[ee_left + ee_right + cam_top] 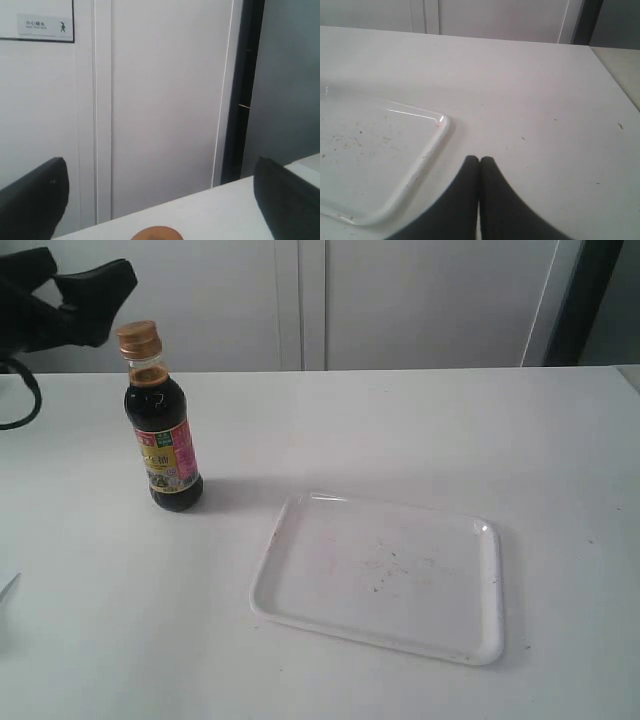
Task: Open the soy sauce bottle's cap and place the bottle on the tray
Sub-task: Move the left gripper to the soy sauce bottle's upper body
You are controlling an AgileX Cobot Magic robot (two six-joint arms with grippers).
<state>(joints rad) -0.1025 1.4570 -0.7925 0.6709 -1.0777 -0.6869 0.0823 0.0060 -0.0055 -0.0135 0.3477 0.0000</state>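
The soy sauce bottle (165, 430) stands upright on the white table at the left, its pink and yellow label facing the exterior view. Its golden-orange cap (138, 340) is down over the neck. My left gripper (88, 280) hovers just above and left of the cap, open. In the left wrist view its two dark fingers (30, 200) stand far apart, with the cap's top (156, 234) low between them. The white tray (380, 570) lies flat, right of the bottle. My right gripper (480, 161) is shut on nothing, over bare table beside the tray's corner (437, 132); the exterior view does not show it.
White cabinet doors (400, 300) run behind the table, with a dark post (585, 300) at the back right. A small sign (45, 25) hangs on the wall. The table's right edge (615, 65) shows in the right wrist view.
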